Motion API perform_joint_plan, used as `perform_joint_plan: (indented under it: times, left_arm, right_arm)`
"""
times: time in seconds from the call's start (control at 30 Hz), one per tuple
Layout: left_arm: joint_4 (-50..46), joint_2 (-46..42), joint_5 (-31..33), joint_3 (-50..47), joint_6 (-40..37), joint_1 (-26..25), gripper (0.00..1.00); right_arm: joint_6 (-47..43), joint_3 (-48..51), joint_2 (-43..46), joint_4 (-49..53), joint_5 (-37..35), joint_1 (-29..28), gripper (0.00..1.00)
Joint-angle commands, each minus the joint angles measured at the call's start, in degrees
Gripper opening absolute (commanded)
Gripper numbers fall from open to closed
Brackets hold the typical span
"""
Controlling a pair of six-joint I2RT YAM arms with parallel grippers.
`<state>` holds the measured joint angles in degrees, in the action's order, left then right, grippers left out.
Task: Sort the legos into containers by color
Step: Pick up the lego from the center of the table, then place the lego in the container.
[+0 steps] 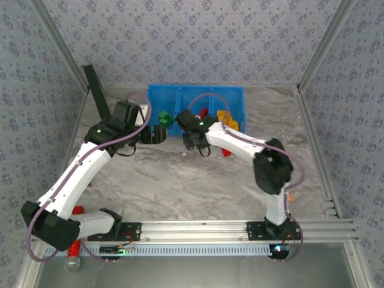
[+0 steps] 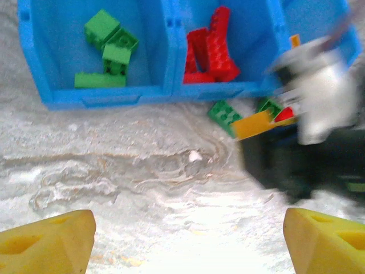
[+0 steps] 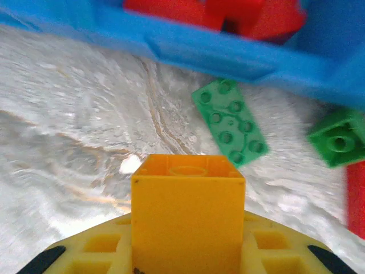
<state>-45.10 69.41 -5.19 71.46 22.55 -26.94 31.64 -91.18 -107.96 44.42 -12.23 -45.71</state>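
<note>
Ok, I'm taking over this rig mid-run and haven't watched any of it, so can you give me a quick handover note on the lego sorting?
Left gripper: open, empty, over bare table in front of the blue tray.
Right gripper: shut on an orange-yellow brick, near the tray's front.
Done: green bricks in one end compartment, red bricks in the middle, orange bricks in the other end.
Left: put the held brick with the orange ones. Then sort a flat green brick, a small green brick and a red brick, all lying on the table by the tray.
</note>
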Motion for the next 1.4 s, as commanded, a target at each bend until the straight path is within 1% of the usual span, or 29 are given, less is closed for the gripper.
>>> perform_joint_plan:
  times: [0.0,0.07,0.1,0.17,0.23,0.33,0.5,0.63,0.7,0.77,0.87,1.0,1.1,1.17,1.3,1.37]
  left_arm:
    - [-2.13,-0.33,2.21,-2.44,3.45,0.28,0.86]
    - [0.30,-0.50,2.29,-5.98,7.47,-0.57,0.86]
    - [1.73,-0.60,2.29,-7.82,9.74,-1.53,0.86]
    - [3.86,0.07,3.83,-10.02,13.31,-4.54,0.85]
    - [4.44,2.17,5.90,-10.24,16.35,-8.31,0.85]
    - [5.62,5.30,7.80,-9.82,20.34,-12.60,0.86]
    - [9.06,9.51,11.38,-9.15,25.82,-17.97,0.85]
    - [11.13,11.26,16.68,-8.98,29.74,-21.29,0.85]
    - [11.18,12.47,18.46,-8.17,30.76,-22.17,0.85]
    - [11.49,14.21,19.44,-7.22,31.52,-22.89,0.85]
    - [11.60,16.66,19.04,-5.92,32.85,-23.17,0.85]
    - [12.19,19.19,18.17,-4.53,33.70,-23.67,0.85]
    - [11.63,21.21,17.58,-2.89,33.53,-24.04,0.85]
    - [11.12,22.52,17.11,-1.83,33.48,-24.17,0.85]
    - [10.81,24.33,17.43,-0.50,33.91,-24.64,0.85]
    - [10.99,25.10,17.41,-0.12,34.27,-24.76,0.85]
  right_arm:
    - [-4.76,2.67,8.46,3.54,0.03,3.32,0.18]
    - [-9.16,3.47,11.50,4.17,1.42,6.49,0.18]
    - [-11.13,4.18,12.96,4.12,0.75,8.19,0.18]
    - [-13.89,5.93,15.21,2.56,-0.08,11.95,0.18]
    - [-15.93,7.09,15.89,0.05,1.38,16.87,0.18]
    - [-18.61,6.87,14.41,-3.24,2.89,22.27,0.18]
    - [-24.35,2.40,8.62,-5.76,4.62,27.46,0.18]
    - [-28.28,-2.13,2.65,-6.98,5.52,28.67,0.18]
    - [-29.97,-3.55,0.38,-8.48,6.02,28.61,0.18]
    - [-31.33,-5.62,-1.99,-8.82,5.03,28.62,0.18]
    - [-32.59,-8.06,-4.99,-9.19,2.19,28.58,0.19]
    - [-34.51,-11.10,-8.44,-9.66,1.37,28.82,0.20]
    - [-36.64,-12.13,-10.46,-9.71,2.56,28.83,0.22]
    - [-37.57,-12.27,-11.28,-11.91,4.13,28.95,0.22]
    - [-38.79,-12.69,-12.68,-12.85,6.28,29.36,0.24]
    - [-39.26,-13.23,-13.60,-12.57,7.19,29.43,0.26]
